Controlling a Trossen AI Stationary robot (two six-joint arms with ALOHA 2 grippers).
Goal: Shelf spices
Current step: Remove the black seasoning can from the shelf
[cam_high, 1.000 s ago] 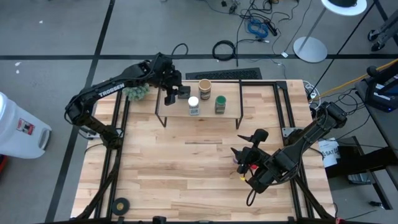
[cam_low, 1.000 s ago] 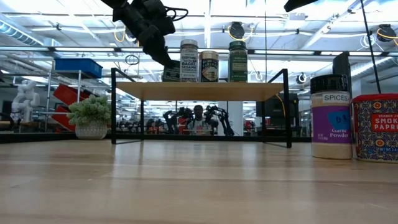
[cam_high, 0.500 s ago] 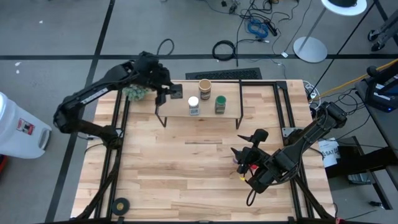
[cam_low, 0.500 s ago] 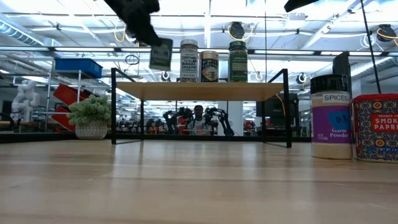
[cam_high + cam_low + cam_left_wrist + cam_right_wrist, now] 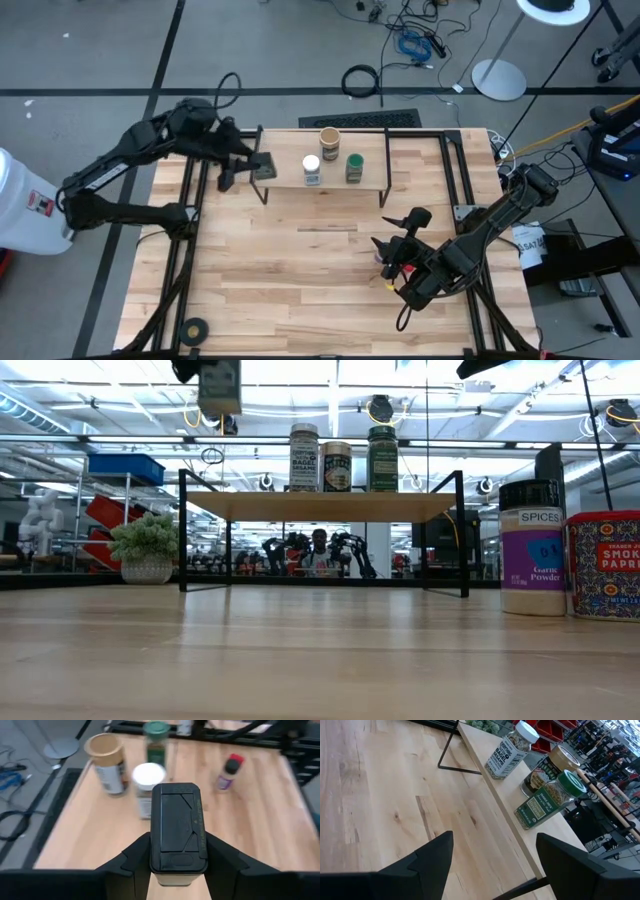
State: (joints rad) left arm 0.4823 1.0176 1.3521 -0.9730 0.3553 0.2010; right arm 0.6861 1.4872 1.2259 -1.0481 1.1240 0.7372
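My left gripper (image 5: 250, 169) (image 5: 176, 865) is shut on the dark square tin (image 5: 263, 167) (image 5: 219, 387), high over the shelf's left end. The shelf (image 5: 371, 176) (image 5: 320, 506) has a light wooden board on thin black legs. On it stand a white-lidded jar (image 5: 311, 168), a tan cylinder (image 5: 329, 141) and a green-lidded jar (image 5: 354, 165). A dark-lidded "SPICES" jar (image 5: 531, 548) and a red tin (image 5: 605, 565) stand on the table. My right gripper (image 5: 397, 231) (image 5: 490, 855) is open over the table's right part, close to these two, and touches nothing. My left gripper pinches the dark square tin between its two fingers (image 5: 140, 854), on the tin's two side walls just below the black lid (image 5: 176, 820). The fingers come from the table's left side. The tin is upright and lifted clear of the shelf.
A fuzzy green plant ball in a pot (image 5: 147, 545) stands left of the shelf. A black tape roll (image 5: 194, 328) lies at the table's near left corner. Bare tabletop (image 5: 290, 270) stretches between the shelf and the near edge.
My left gripper, shut on the dark square tin the whole time, has carried it up and toward the table's left. The tin was low at the shelf board beside the white-lidded jar; it now hangs well above the shelf's left end.
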